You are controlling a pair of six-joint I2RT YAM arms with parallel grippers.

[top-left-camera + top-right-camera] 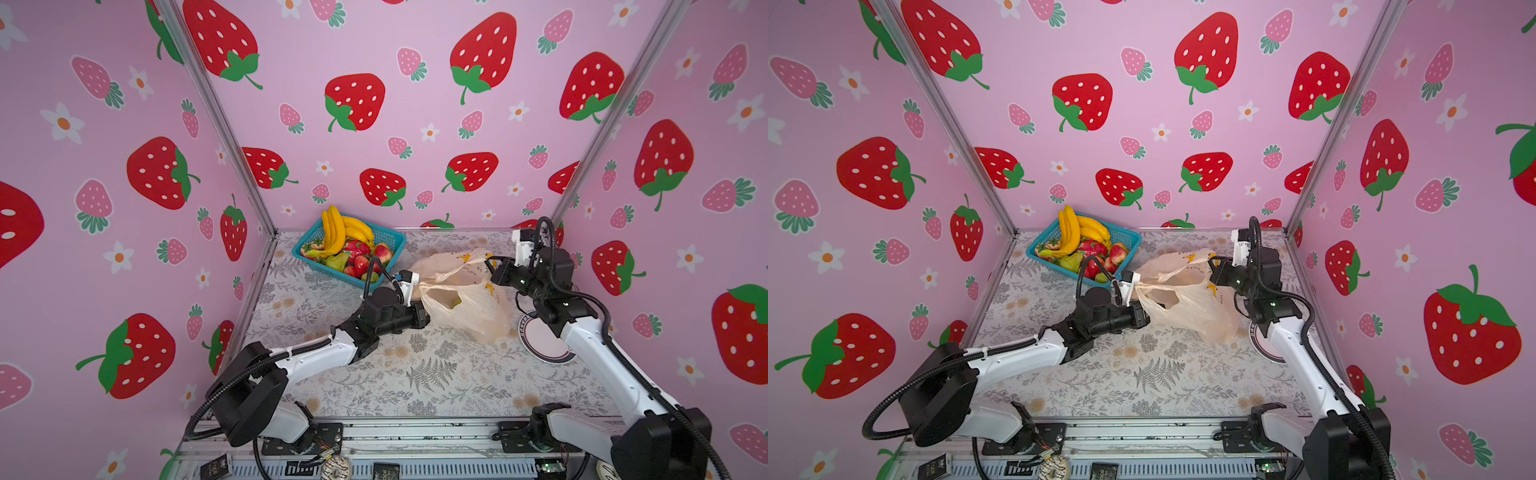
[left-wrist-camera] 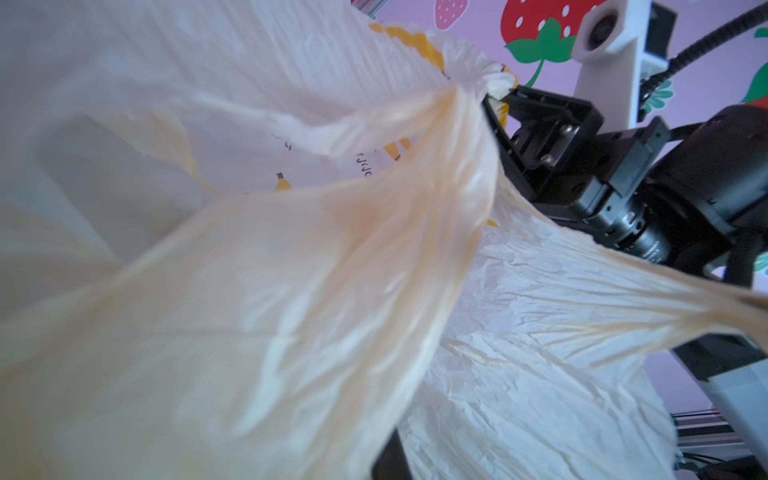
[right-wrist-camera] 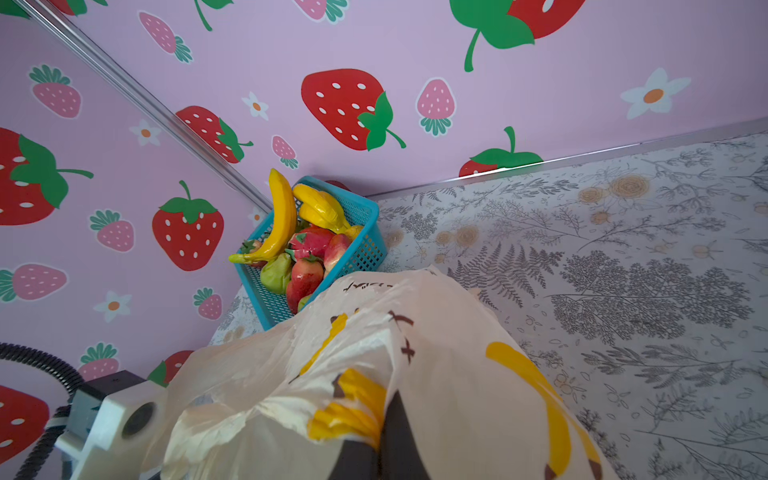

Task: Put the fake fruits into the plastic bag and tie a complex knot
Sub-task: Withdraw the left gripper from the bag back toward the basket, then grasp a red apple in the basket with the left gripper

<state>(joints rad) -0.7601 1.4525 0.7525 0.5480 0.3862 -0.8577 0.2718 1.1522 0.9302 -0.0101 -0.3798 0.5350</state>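
The plastic bag [image 1: 461, 299] [image 1: 1187, 307] hangs stretched between my two grippers above the table, its mouth gaping. A greenish fruit [image 1: 454, 301] shows inside it. My left gripper [image 1: 424, 305] [image 1: 1142, 307] is shut on the bag's left edge; the film [image 2: 291, 291] covers its jaws in the left wrist view. My right gripper [image 1: 491, 266] [image 1: 1212, 264] [image 2: 498, 95] is shut on the bunched far edge [image 3: 357, 407]. The other fake fruits [image 1: 349, 249] [image 3: 307, 249], bananas, a dragon fruit and green pears, lie in a teal basket. No knot is in view.
The teal basket [image 1: 392, 241] [image 3: 365, 249] stands at the back left corner, just behind the left gripper. A round pink-and-white disc [image 1: 544, 336] lies on the table under the right arm. Pink walls close in on three sides.
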